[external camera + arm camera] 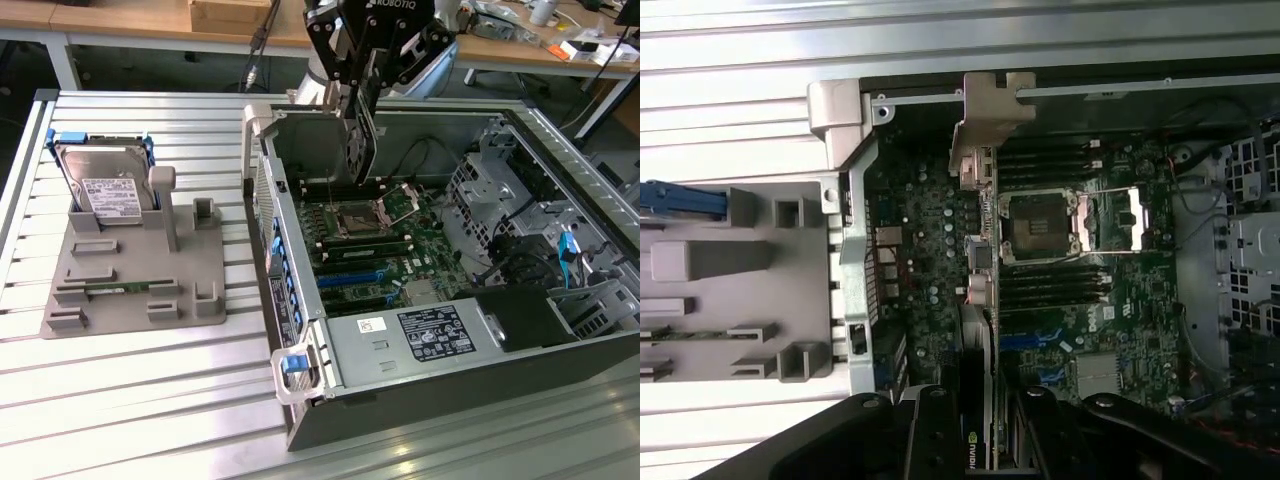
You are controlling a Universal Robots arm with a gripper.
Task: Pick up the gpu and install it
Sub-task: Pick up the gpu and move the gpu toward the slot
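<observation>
Slatted table (150,380) — gpu (360,150) half-hidden between fingers (935,432)

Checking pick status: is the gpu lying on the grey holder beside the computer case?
No, the end effector grips the gpu upright over the open computer case, away from the grey holder.
</observation>
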